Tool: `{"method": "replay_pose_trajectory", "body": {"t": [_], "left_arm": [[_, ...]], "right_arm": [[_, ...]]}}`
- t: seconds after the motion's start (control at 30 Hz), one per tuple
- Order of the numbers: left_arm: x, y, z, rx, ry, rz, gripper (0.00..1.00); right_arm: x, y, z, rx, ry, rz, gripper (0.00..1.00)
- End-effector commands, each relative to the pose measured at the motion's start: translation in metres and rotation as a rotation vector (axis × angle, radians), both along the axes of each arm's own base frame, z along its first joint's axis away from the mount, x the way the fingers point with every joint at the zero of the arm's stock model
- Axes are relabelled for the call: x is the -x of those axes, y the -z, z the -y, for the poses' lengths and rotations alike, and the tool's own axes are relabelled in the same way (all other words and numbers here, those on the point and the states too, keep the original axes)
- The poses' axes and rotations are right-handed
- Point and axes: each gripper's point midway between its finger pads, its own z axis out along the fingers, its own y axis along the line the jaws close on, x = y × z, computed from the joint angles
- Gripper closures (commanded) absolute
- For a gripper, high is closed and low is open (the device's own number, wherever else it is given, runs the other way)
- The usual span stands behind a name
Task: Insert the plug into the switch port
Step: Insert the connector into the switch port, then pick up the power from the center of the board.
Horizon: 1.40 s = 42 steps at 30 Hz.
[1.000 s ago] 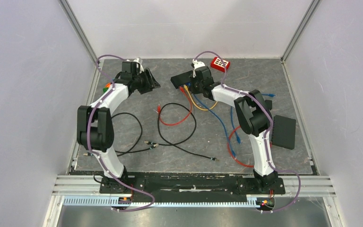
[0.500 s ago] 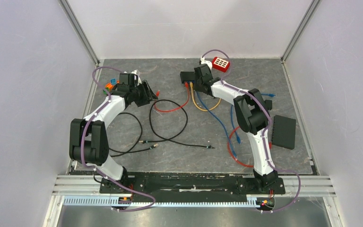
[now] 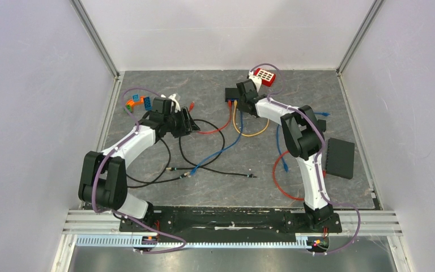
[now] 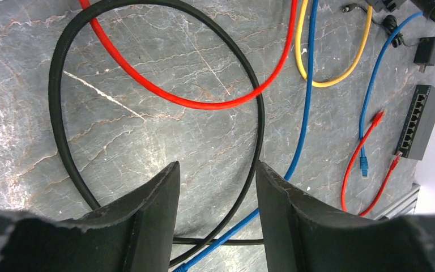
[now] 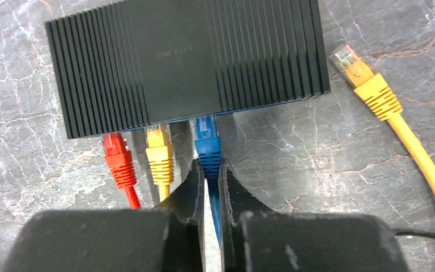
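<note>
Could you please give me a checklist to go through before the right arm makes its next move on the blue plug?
1. Right gripper shut on the blue plug: ok.
2. Blue plug lined up with a port of the black switch: ok.
3. Blue plug fully seated: cannot tell; its tip shows at the port mouth.
4. Red plug and yellow plug beside it in their ports: ok.
5. Left gripper open, empty, away from the switch: ok.

The black, ribbed switch [image 5: 187,62] lies flat at the far centre of the tabletop [image 3: 164,79]. The blue plug [image 5: 208,148] meets its near face squarely, clear tip partly showing at the port
</note>
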Motion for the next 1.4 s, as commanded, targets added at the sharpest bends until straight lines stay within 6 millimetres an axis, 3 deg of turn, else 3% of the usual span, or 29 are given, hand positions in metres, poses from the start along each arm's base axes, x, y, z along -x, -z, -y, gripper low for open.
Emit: {"method": "replay_pose_trajectory", "body": {"t": [0.0,0.13,0.27,0.3,0.37,0.6,0.8,0.97,1.13,1.37], "left_arm": [[-0.004,-0.017,-0.001,0.002,-0.018,0.074,0.43],[0.001,-0.011,-0.002,-0.023,-0.01,0.065,0.43],[0.002,-0.01,-0.005,-0.034,-0.011,0.07,0.43],[0.002,-0.011,-0.006,-0.039,-0.013,0.075,0.43],[0.0,-0.014,-0.008,-0.053,-0.017,0.087,0.43],[-0.004,-0.022,-0.034,-0.168,-0.109,0.129,0.43],[-0.003,-0.013,-0.104,-0.41,-0.35,0.107,0.43],[0.006,-0.001,-0.134,-0.485,-0.427,0.008,0.43],[0.023,0.018,-0.136,-0.396,-0.521,-0.071,0.44],[0.043,0.058,-0.131,-0.375,-0.527,-0.174,0.48]], "right_arm": [[0.006,-0.022,0.011,-0.035,0.083,0.065,0.94],[0.023,-0.028,0.023,-0.031,0.13,0.056,0.79],[0.045,-0.046,0.032,-0.034,0.173,0.074,0.62],[0.051,-0.049,0.035,-0.036,0.178,0.077,0.54],[0.06,-0.061,0.039,-0.046,0.168,0.097,0.49],[0.096,-0.105,0.045,0.036,-0.124,0.234,0.5],[0.155,-0.122,0.064,0.052,-0.254,0.314,0.55],[0.19,-0.146,0.068,-0.011,-0.319,0.405,0.56],[0.209,-0.164,0.068,-0.058,-0.36,0.469,0.56],[0.224,-0.155,0.073,-0.048,-0.38,0.464,0.56]]}}
